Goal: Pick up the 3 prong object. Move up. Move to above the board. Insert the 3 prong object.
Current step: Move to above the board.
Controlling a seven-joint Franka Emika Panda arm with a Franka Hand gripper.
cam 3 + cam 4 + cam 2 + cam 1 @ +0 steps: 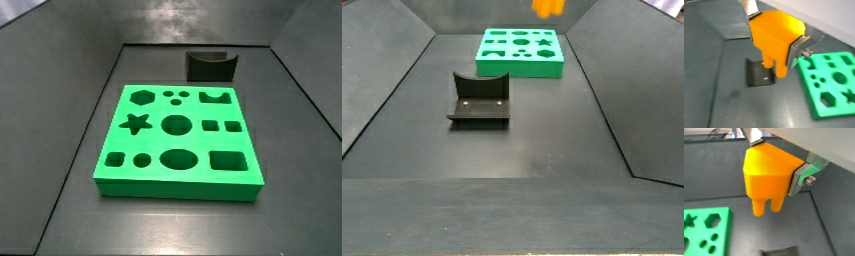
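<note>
End effector (776,37) is clamped on the 3 prong object (775,39), prongs pointing down, held up high. The board (827,81) sits below it, off to one side.

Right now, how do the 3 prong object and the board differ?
Colour: the 3 prong object is orange, the board bright green.
Size: the object is far smaller than the board.
Pose: the object is held off the floor between the gripper fingers, prongs pointing down; the board lies flat on the floor.
Shape: the object has prongs, the board has cutouts.
</note>
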